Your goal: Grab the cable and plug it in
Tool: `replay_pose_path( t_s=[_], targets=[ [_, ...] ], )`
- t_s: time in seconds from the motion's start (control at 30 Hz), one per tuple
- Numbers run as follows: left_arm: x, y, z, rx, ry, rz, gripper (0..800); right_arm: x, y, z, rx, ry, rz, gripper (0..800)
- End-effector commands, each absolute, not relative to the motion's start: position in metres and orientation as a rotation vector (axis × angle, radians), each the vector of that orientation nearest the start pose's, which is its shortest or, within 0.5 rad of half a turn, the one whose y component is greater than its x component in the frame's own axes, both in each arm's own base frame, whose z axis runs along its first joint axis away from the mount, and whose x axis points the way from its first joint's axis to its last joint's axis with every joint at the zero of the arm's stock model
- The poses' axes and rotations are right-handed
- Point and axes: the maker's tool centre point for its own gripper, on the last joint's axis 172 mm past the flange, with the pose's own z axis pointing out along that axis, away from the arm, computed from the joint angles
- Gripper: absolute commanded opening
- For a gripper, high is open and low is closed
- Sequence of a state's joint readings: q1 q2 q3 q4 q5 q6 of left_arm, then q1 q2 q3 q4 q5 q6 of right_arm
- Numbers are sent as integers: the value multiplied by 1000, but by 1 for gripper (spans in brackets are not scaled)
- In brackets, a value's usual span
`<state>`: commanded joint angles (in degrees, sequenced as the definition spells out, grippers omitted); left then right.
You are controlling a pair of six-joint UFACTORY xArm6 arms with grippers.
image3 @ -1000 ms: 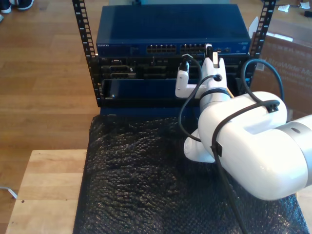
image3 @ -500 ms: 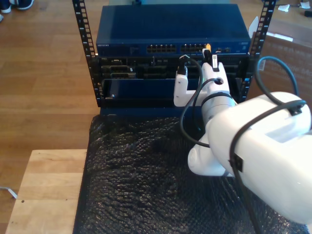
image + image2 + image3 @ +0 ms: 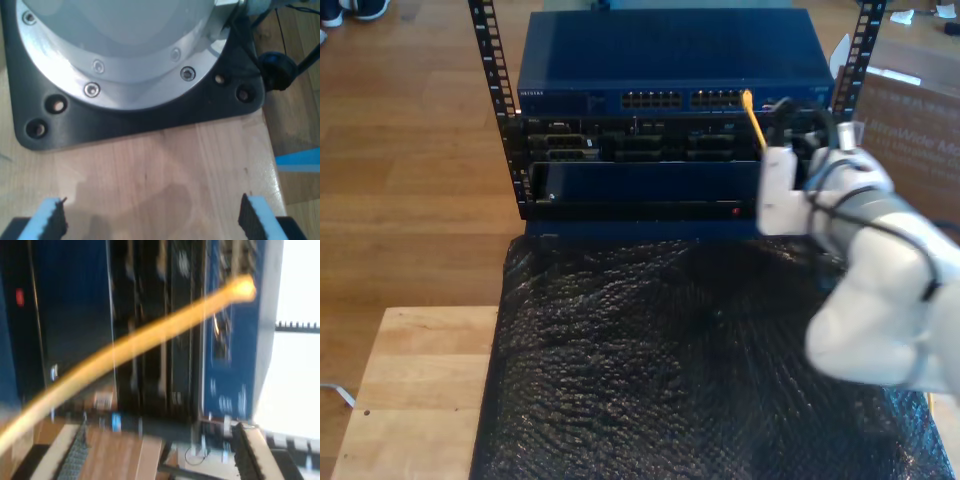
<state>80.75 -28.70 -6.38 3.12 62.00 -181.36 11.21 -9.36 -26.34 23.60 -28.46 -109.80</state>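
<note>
Backing away from cable [image 3: 753,118] plug at switch [image 3: 670,70] ports, 12 o'clock in exterior view; second end effector [image 3: 790,150] open, first end effector [image 3: 150,220] spread idling over table [image 3: 165,170]; next likely seat check.

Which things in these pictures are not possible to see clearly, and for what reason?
- Cable: motion blur in the second wrist view smears it; whether its plug is seated in the blue switch cannot be told.
- Plug in the exterior view: too small at the cable tip.
- My second gripper: the picture's edge cuts off its pads.
- Arm in the exterior view: blurred.
- My first gripper: the picture's edge cuts off its pads.
</note>
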Motion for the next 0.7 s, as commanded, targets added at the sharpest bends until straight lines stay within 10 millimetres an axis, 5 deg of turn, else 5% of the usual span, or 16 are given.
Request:
replay_pose_path(
  t_s=[0.37, 0.7],
  targets=[
    [8, 117, 32, -2247, 2678, -478, 800, 466, -105, 239, 1631, 1797, 573, 794],
    [8, 117, 32, -2247, 2678, -478, 800, 369, -195, 225, 1755, 1930, 406, 796]
  ],
)
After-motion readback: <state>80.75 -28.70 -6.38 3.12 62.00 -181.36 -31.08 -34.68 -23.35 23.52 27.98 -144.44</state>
